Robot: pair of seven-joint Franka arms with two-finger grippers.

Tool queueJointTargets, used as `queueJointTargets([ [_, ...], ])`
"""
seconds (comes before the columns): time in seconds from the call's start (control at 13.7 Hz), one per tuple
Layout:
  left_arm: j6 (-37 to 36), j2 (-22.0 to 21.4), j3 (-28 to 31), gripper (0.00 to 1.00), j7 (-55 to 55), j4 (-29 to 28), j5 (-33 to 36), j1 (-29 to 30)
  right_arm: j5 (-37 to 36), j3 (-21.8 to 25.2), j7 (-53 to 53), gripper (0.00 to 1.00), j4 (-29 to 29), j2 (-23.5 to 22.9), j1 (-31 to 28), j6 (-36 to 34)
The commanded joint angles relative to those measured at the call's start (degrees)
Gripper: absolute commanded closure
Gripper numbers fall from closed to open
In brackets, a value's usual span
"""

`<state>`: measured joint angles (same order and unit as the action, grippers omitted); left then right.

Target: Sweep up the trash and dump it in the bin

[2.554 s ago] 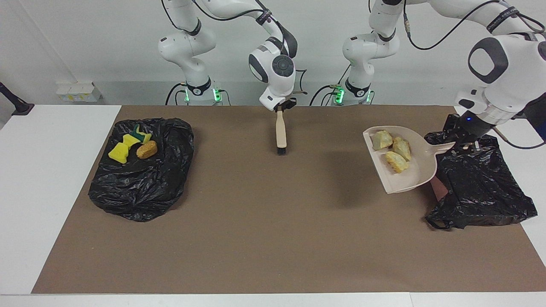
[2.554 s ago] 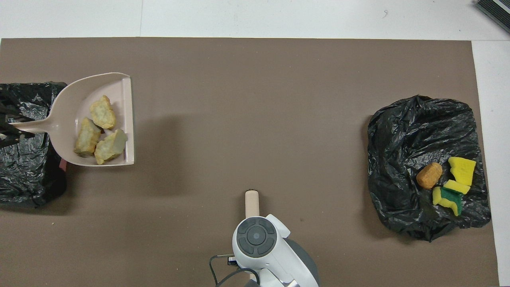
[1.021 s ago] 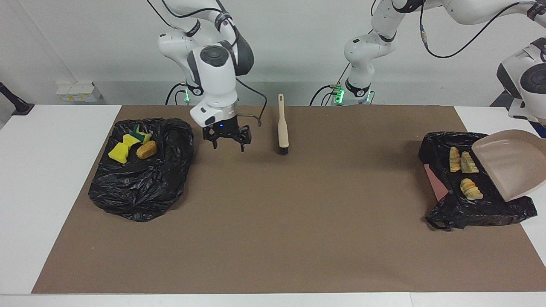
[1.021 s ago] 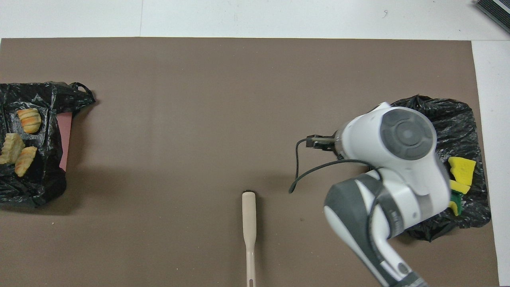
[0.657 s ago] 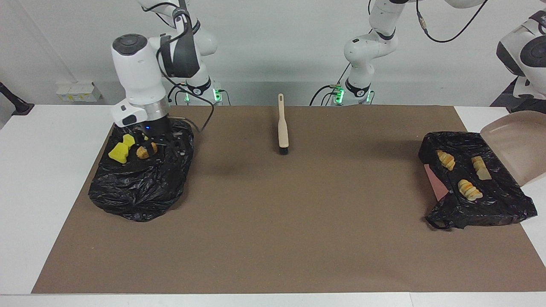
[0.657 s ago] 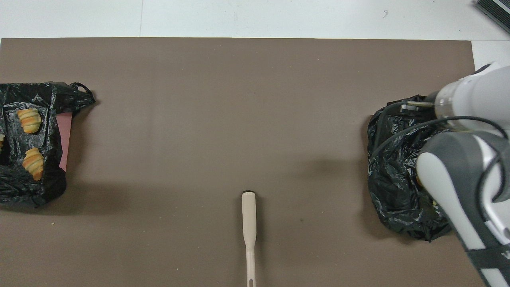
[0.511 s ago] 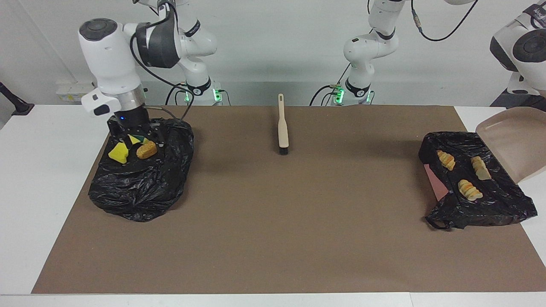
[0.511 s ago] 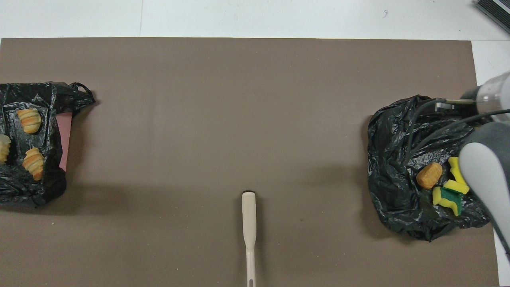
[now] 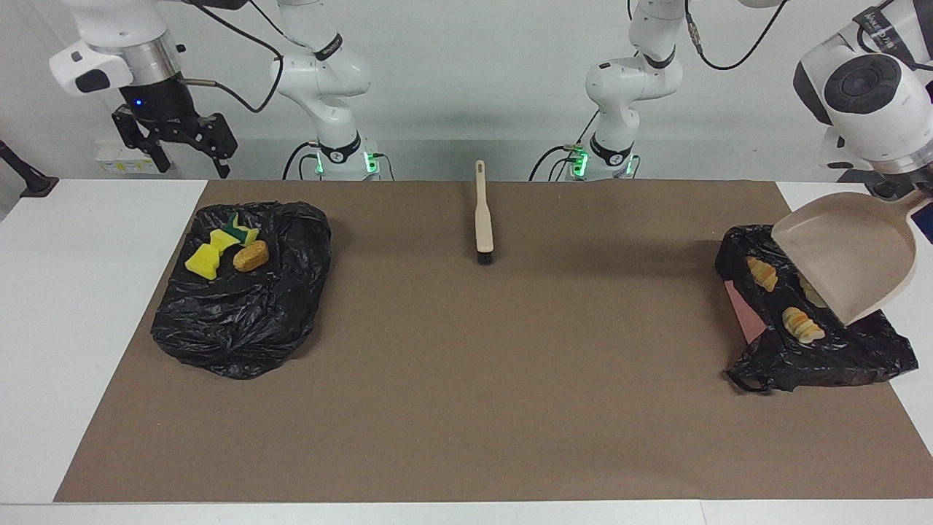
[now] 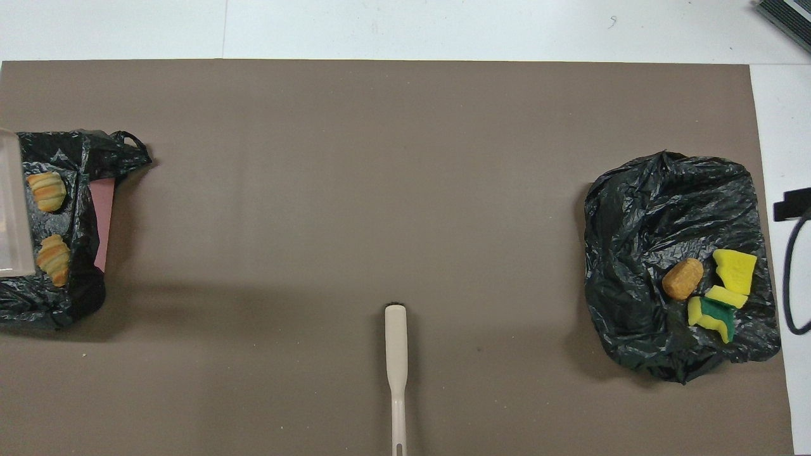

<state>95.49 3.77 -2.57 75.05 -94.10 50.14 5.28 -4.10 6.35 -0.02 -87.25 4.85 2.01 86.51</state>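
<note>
- The bench (image 9: 466, 408) carried two black bin bags, the nine o'clock bag (image 9: 240, 321) and the three o'clock bag (image 9: 824, 357), as placed in the facing view.
- The dustpan (image 9: 845, 262) hung tilted, mouth down, over the three o'clock bag, likely to let its load slide out.
- The left gripper (image 9: 920, 204), at the frame edge, seemingly had its fingers clamped on the dustpan's handle.
- The right gripper (image 9: 175, 142) waited high at ten o'clock, fingers wide and empty.
- The brush (image 9: 481, 219) lay at twelve o'clock.
- Pale ridged chunks (image 9: 802, 324) lay in the three o'clock bag. Yellow sponge bits (image 9: 204, 261) and a brown lump (image 9: 251, 257) lay in the other.
</note>
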Motion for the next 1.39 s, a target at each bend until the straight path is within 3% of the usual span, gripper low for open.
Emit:
queueJointTargets([
  [0.0, -4.60, -1.40, 0.47, 1.00, -8.83, -0.64, -6.87, -3.60, 0.05, 0.42, -1.47, 0.00, -2.13, 1.83, 1.85, -0.46],
  [0.36, -8.83, -2.28, 0.38, 1.00, -25.35, -1.08, -22.50, -7.56, 4.69, 0.50, -1.03, 0.00, -3.89, 1.83, 2.47, -1.51],
  [0.8, -12.00, -5.25, 0.29, 1.00, -53.47, -4.41, -40.09, -13.43, 3.57, 0.42, -3.05, 0.00, -4.86, 1.92, 2.64, 0.59],
  [1.02, -9.20, -7.64, 0.29, 1.00, -65.71, -8.81, -45.37, -18.97, 3.40, 0.42, -3.14, 0.00, -4.95, 1.83, 2.64, 1.73],
  [1.31, 0.90, -4.40, 0.20, 1.00, -82.32, -8.90, -50.57, -26.00, 0.58, 0.15, -2.53, 0.00, -5.04, 1.83, 3.08, 1.74],
])
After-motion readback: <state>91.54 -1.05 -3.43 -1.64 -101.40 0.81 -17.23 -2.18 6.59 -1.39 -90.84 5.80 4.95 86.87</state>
